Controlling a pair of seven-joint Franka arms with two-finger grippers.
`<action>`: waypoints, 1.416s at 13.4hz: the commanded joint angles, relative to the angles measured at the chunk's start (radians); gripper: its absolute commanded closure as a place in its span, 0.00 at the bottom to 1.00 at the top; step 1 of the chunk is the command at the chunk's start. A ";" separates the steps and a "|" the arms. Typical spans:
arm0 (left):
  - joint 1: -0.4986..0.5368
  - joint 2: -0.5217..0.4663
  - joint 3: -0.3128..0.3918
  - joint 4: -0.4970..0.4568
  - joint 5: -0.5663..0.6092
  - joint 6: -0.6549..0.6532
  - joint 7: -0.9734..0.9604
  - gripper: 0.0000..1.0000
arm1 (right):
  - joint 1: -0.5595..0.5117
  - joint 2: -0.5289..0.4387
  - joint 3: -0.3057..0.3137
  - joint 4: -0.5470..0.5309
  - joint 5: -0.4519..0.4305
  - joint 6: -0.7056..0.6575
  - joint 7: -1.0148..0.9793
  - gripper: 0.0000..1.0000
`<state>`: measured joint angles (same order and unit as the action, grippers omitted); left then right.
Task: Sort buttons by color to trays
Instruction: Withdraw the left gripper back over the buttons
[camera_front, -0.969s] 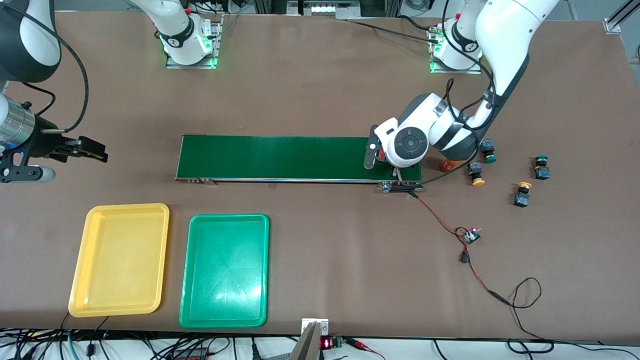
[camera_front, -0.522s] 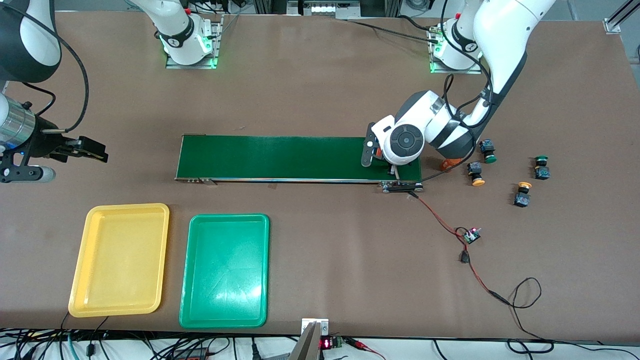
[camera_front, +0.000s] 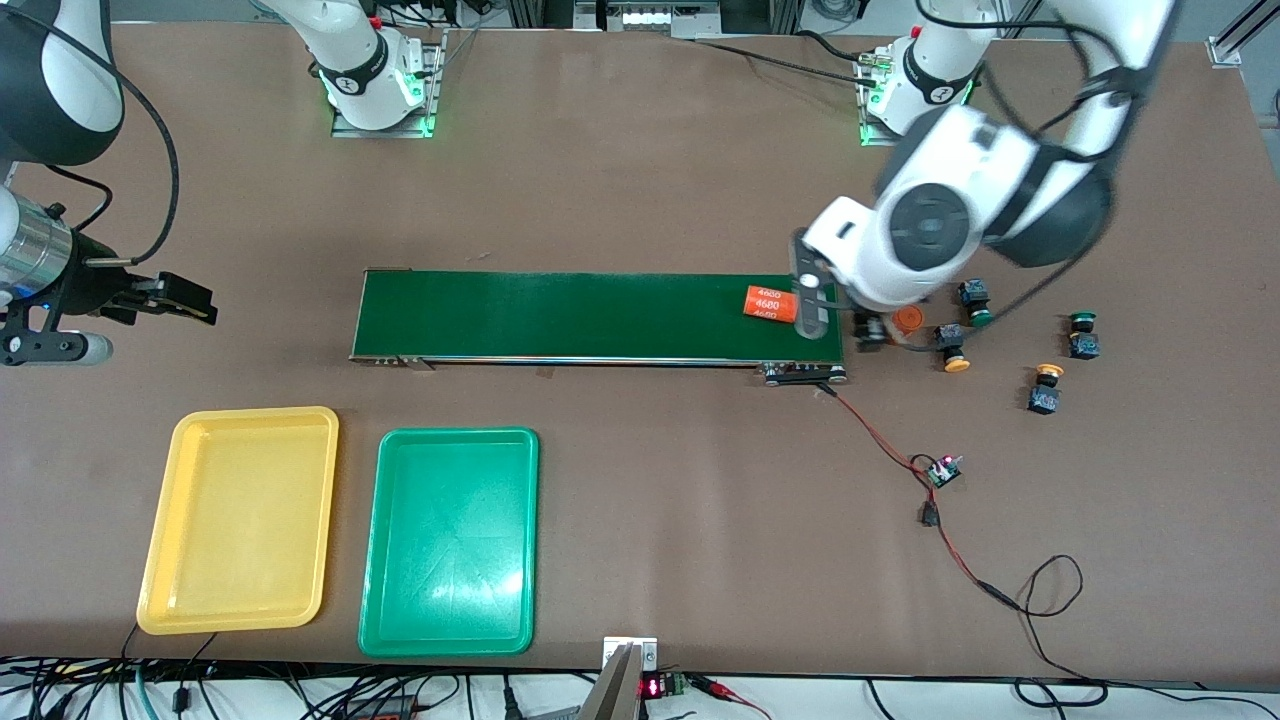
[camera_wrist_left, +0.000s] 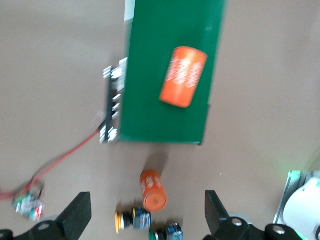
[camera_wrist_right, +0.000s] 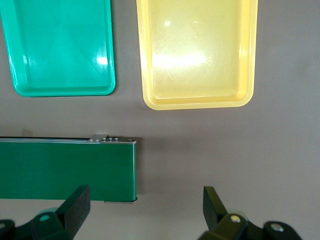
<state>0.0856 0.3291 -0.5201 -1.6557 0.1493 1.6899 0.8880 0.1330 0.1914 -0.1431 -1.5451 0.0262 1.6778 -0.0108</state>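
Observation:
Four buttons lie on the table off the conveyor's end, toward the left arm's end: a green one (camera_front: 976, 303), an orange one (camera_front: 952, 348), a second green one (camera_front: 1082, 335) and a second orange one (camera_front: 1045, 388). My left gripper (camera_front: 869, 330) hangs open and empty over the table beside the first two, which also show in the left wrist view, the orange one (camera_wrist_left: 132, 220) and the green one (camera_wrist_left: 167, 233), between its fingertips (camera_wrist_left: 147, 220). The yellow tray (camera_front: 240, 520) and the green tray (camera_front: 450, 545) lie empty. My right gripper (camera_front: 190, 300) waits open.
A long dark green conveyor belt (camera_front: 560, 315) lies mid-table, with an orange "4680" cylinder (camera_front: 770, 303) on its end near the left arm. Another orange cylinder (camera_front: 908, 320) stands beside the nearest buttons. A red wire and a small circuit board (camera_front: 942, 470) lie nearer the camera.
My left arm has risen and swung off the belt's end toward the buttons. An orange cylinder now lies uncovered on the belt. The right arm has not moved.

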 joint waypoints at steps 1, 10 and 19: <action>0.092 0.016 -0.006 0.048 -0.024 -0.015 -0.238 0.00 | -0.001 0.000 0.005 0.002 0.001 -0.004 0.014 0.00; 0.183 0.160 0.040 0.133 -0.034 0.129 -0.802 0.00 | 0.002 -0.001 0.005 0.003 0.000 -0.004 0.014 0.00; 0.339 0.173 0.077 -0.086 -0.043 0.150 -0.839 0.02 | 0.004 -0.001 0.005 -0.003 -0.005 0.008 0.020 0.00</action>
<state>0.4114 0.6178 -0.4337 -1.5520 0.1137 1.7517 0.0820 0.1344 0.1916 -0.1415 -1.5454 0.0262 1.6790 -0.0075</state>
